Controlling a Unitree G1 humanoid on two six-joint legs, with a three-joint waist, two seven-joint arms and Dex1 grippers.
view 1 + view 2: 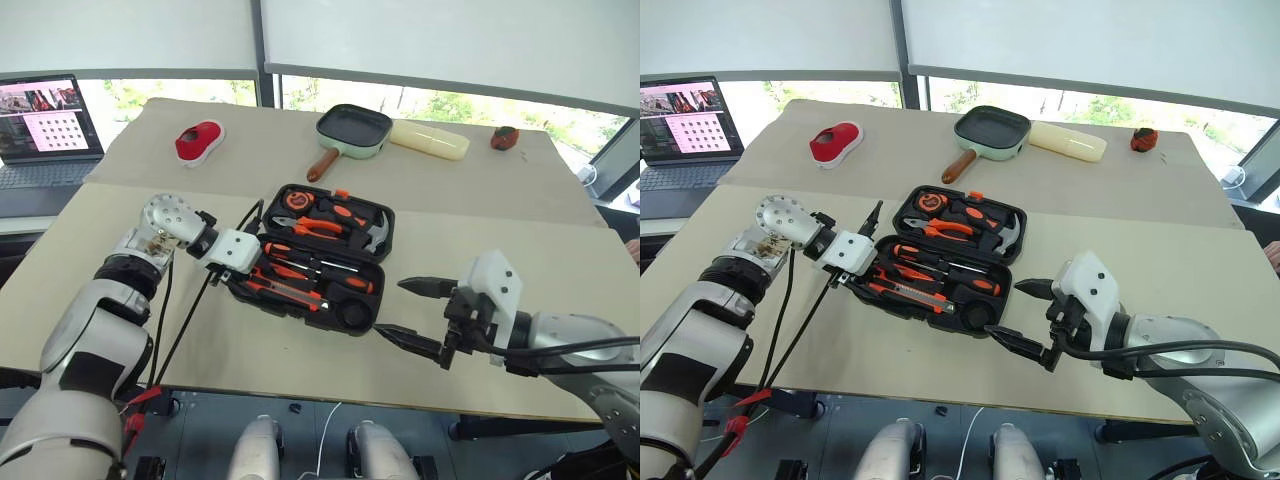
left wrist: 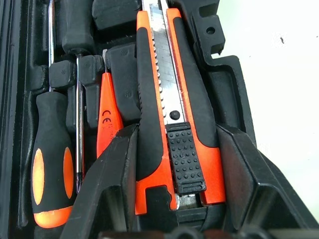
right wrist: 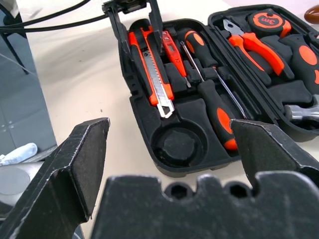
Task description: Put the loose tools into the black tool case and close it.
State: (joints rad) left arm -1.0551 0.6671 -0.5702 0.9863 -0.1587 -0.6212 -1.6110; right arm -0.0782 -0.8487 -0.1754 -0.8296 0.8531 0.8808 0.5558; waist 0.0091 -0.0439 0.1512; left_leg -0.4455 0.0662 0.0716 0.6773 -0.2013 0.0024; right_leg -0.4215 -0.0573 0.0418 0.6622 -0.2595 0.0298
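Nearest, the right gripper (image 1: 412, 312) hangs spread and empty just short of the black tool case (image 1: 385, 262). Beyond it, the left gripper (image 2: 172, 164) pinches the utility knife (image 2: 164, 99) over its slot; lifting away without letting go would likely drag the knife out. The right wrist view alone reveals a round recess (image 3: 178, 144) looking empty.

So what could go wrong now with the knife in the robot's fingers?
The left gripper straddles the utility knife in its slot in the black tool case. If it lifts without letting go, the knife could come back out. The round pocket by the knife looks empty, so the lid might get shut with something missing. The right gripper hangs open near the case corner and could nudge it.
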